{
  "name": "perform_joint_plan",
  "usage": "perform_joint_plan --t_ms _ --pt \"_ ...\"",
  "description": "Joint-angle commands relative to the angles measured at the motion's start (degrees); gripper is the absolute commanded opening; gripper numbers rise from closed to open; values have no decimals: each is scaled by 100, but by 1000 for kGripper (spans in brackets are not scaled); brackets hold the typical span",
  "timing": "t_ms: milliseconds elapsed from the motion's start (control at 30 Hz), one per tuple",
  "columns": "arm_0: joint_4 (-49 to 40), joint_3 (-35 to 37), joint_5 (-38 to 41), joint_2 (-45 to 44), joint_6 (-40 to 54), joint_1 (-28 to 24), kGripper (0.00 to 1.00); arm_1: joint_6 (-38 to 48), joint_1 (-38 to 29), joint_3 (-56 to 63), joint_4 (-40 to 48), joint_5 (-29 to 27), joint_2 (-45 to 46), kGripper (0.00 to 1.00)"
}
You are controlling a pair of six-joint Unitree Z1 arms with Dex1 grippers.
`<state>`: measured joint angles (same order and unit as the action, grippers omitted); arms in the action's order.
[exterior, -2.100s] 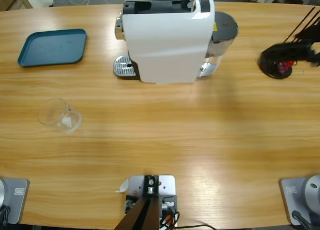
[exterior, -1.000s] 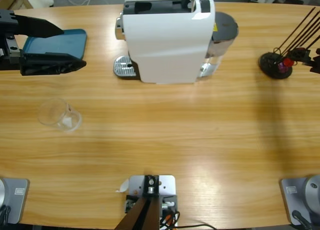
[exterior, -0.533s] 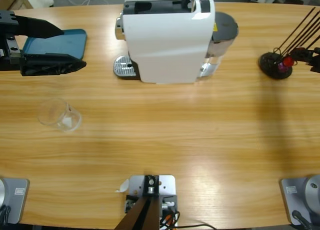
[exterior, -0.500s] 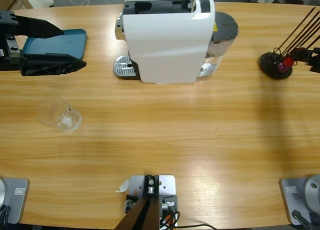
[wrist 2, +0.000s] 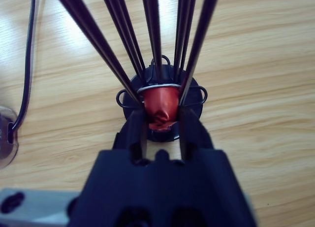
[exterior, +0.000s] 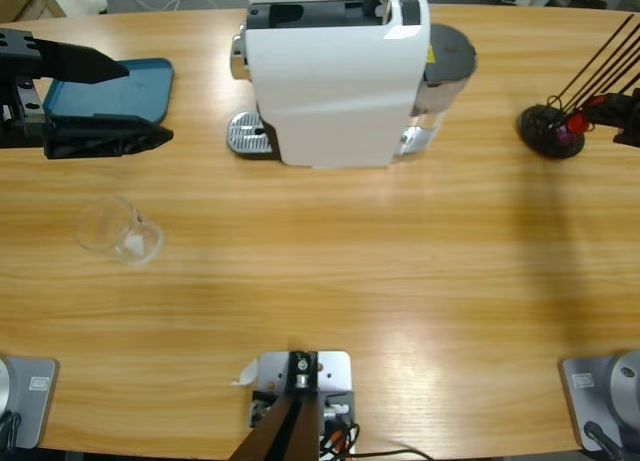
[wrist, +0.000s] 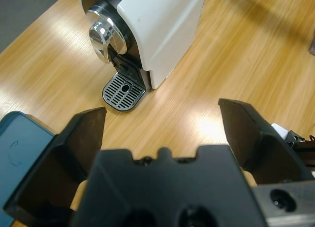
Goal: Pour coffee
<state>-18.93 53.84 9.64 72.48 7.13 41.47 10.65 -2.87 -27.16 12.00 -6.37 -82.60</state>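
- Coffee did not show to me in any of the three views, so I could not tell where it was.
- From the high view, a clear glass [exterior: 118, 231] stood on the counter [exterior: 400, 281] toward the left, with no dark liquid that I could make out in it.
- The white coffee machine [exterior: 335, 81] stood at the far middle, its drip grate [exterior: 248, 136] poking out on its left.
- My left hand [exterior: 150, 103] came in from the left edge, released and spread wide above a teal tray [exterior: 110, 99], well apart from the glass.
- At the right edge stood a black capsule stand [exterior: 548, 133] with thin rods fanning upward; my right arm's black parts sat just beside it.
- Through the left wrist view, the left hand [wrist: 162, 107] was wide open with nothing between its jaws.
- Beyond it I saw the coffee machine [wrist: 147, 30] and the drip grate [wrist: 124, 90], and a corner of the teal tray [wrist: 19, 143] at the lower left.
- Through the right wrist view, my right hand [wrist 2: 161, 121] was clenched on a red capsule [wrist 2: 160, 104], one jaw against each side of it.
- That capsule was held above the base of the capsule stand [wrist 2: 128, 91], among the dark rods.
- A black cable [wrist 2: 29, 54] ran down the left side over the wood.
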Motion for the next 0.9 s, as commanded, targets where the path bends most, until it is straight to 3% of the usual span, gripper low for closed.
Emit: perform_joint_plan --t_ms 33,267,900 --pt "-38 -313 -67 82 -71 27 996 -151 84 132 57 127 7 0" --pt "-10 -431 -67 70 -91 27 996 -109 84 -140 -246 50 150 0" --pt "127 -765 -59 -123 -159 27 996 -332 84 -1810 -2524 -110 1579 0"
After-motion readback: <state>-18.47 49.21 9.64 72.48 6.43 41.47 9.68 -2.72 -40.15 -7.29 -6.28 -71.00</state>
